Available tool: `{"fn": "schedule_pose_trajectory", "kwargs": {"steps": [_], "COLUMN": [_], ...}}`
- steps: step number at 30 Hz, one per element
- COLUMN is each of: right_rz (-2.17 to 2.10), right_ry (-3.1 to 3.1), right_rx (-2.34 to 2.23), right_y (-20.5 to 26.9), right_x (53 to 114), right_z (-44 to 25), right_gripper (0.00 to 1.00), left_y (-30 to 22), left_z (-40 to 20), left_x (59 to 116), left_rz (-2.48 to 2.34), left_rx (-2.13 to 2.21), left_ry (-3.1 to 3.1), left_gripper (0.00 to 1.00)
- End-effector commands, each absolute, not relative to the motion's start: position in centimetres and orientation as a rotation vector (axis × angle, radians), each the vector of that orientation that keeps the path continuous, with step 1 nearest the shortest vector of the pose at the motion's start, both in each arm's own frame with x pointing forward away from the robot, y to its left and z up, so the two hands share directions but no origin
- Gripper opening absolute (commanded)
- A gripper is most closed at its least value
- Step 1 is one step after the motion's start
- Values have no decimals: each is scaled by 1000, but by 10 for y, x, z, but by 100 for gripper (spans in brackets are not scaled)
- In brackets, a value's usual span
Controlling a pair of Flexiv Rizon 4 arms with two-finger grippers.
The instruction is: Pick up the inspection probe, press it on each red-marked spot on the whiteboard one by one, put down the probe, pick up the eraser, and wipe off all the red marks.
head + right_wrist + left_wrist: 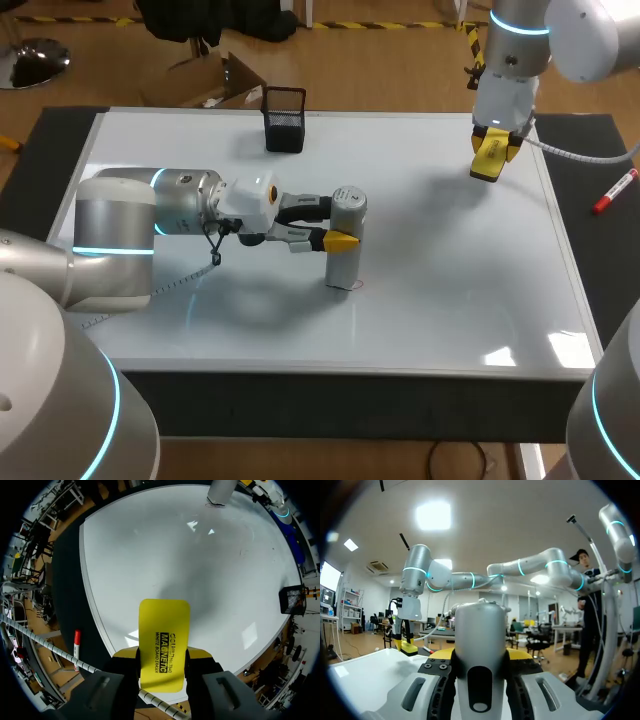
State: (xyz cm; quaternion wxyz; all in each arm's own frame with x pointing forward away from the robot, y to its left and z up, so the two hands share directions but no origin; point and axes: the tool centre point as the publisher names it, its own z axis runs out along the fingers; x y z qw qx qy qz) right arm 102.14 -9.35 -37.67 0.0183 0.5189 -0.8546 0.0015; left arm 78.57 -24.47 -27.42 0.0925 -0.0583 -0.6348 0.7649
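The grey cylindrical probe stands upright on the whiteboard, its base beside a small red mark. My left gripper comes in from the left and is shut on the probe's upper part. In the left wrist view the probe fills the gap between the fingers of the left gripper. My right gripper hangs over the board's far right corner, shut on the yellow eraser. In the right wrist view the eraser sticks out ahead of the right gripper, and the probe is far ahead of it.
A black mesh holder stands at the board's far edge. A red marker lies on the dark mat right of the board, also seen beside the right gripper as the marker. The board's front right part is bare.
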Motion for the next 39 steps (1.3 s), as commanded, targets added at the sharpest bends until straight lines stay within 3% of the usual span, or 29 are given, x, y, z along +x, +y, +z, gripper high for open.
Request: {"fn": "schedule_pose_trajectory", "kwargs": {"steps": [1, 39], "right_rz": [8, 8], "right_ry": [-2652, -2652], "right_rx": [1613, 1613], "right_y": [-94, -94], "right_x": [1022, 1022], "right_z": [-376, -376], "right_gripper": [0, 0], "left_y": [-250, -238], "left_z": [-281, -287], "left_x": [787, 790], "left_rz": [2271, 2245], "left_rx": [-184, -208], "left_ry": [-1882, -1970], "left_gripper": [0, 0]}}
